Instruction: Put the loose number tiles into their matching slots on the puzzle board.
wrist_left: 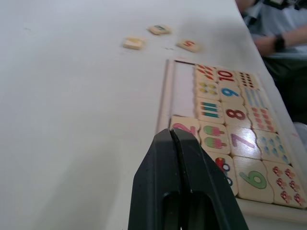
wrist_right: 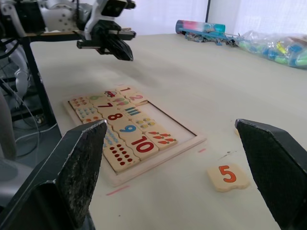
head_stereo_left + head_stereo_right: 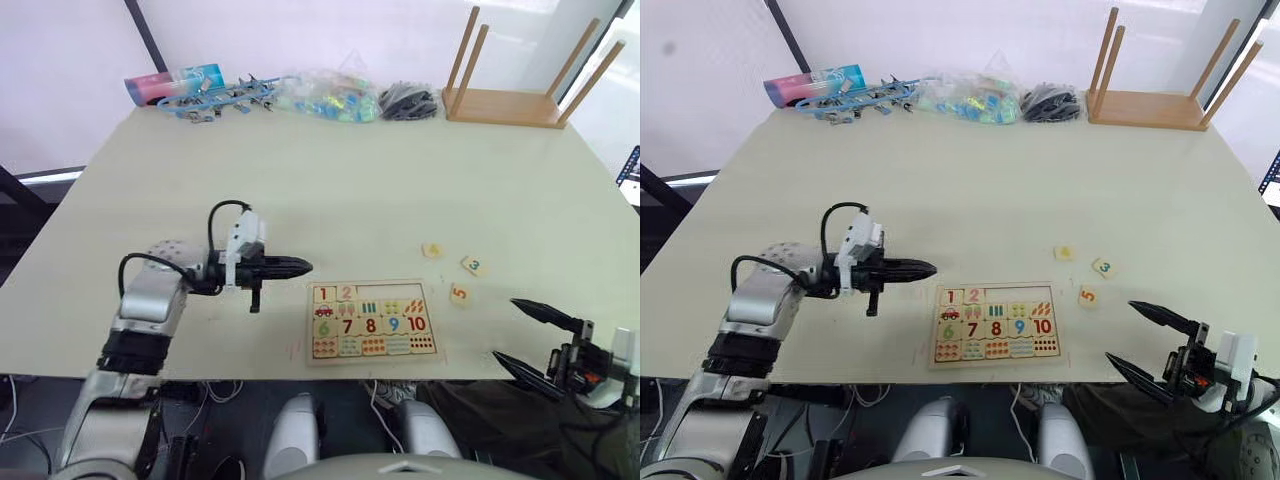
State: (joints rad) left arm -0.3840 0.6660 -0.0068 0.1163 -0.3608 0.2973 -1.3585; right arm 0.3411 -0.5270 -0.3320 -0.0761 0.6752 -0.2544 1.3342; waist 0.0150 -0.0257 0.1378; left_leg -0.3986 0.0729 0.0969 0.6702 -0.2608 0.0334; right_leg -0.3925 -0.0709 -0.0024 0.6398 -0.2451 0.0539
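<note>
Near the front edge of the pale surface [image 3: 330,190] lay the flat pale wooden puzzle board [image 3: 374,321] with its rows of coloured number and picture tiles. Tiles 1 and 2 sat in its top row, and the three slots [image 2: 165,117] after them showed bare wood. Three loose number tiles rested just beyond the board's far right corner: the small pale square tile printed with an orange 5 [image 3: 459,294] lay closest to the board, the one with a green 3 [image 3: 473,265] a little farther off, and a third with a yellowish digit too small to read [image 3: 432,250] farthest back.

The right hand [image 3: 527,336] hovered off the board's right end with its black fingers spread wide and empty, and the 5 tile lay just ahead of it, toward the robot's left. The left hand [image 3: 296,266] hung closed and empty at the board's left end, fingers pointing rightward along the board's long axis. By my judgement the right arm was the nearer one for all three loose tiles.
</note>
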